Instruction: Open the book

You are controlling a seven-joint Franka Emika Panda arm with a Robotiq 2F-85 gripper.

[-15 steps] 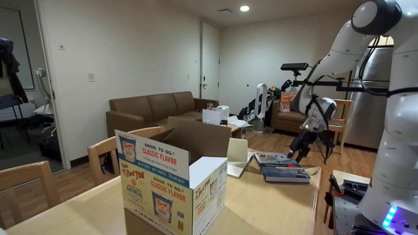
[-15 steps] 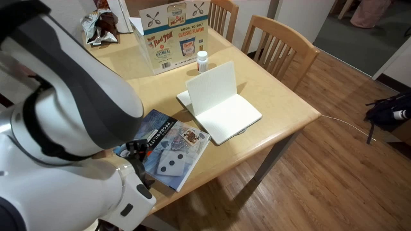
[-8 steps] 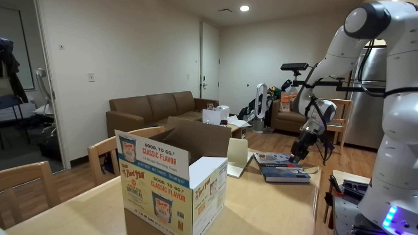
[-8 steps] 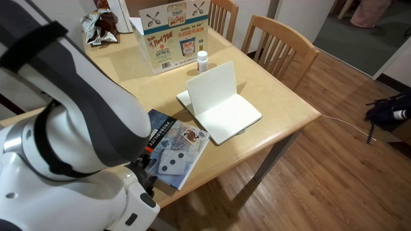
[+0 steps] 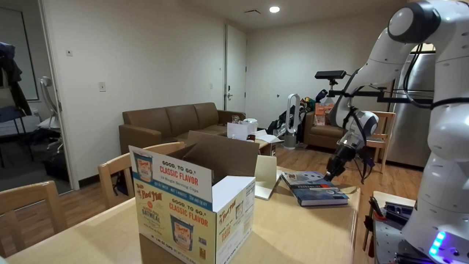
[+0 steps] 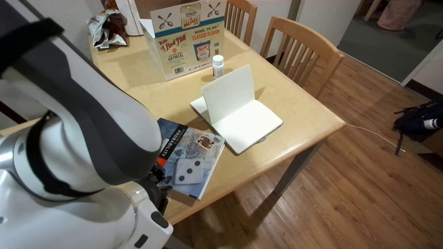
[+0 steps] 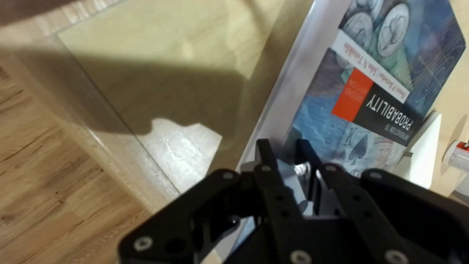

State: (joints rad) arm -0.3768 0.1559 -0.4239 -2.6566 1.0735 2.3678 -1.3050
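Note:
The book, with a bluish-grey picture cover reading "Probability", lies on the table with its cover down over the pages, in both exterior views. Across the upper right of the wrist view runs its cover, bordered by a pale band of page edges. My gripper reaches down at this edge, its fingers drawn in on the book's border. One of the fingers stands on the page side, while the opposite one is over the cover. Part of the gripper is hidden behind the arm in an exterior view.
Beside the book lies a spread white notebook with one leaf standing up. Further along the table are a white bottle, a large printed cardboard box and a snack bag. Wooden chairs flank the table.
My gripper's fingers have come together at the book's edge. The book has slid and turned slightly towards the notebook, which has shifted a little too. The arm has moved slightly.

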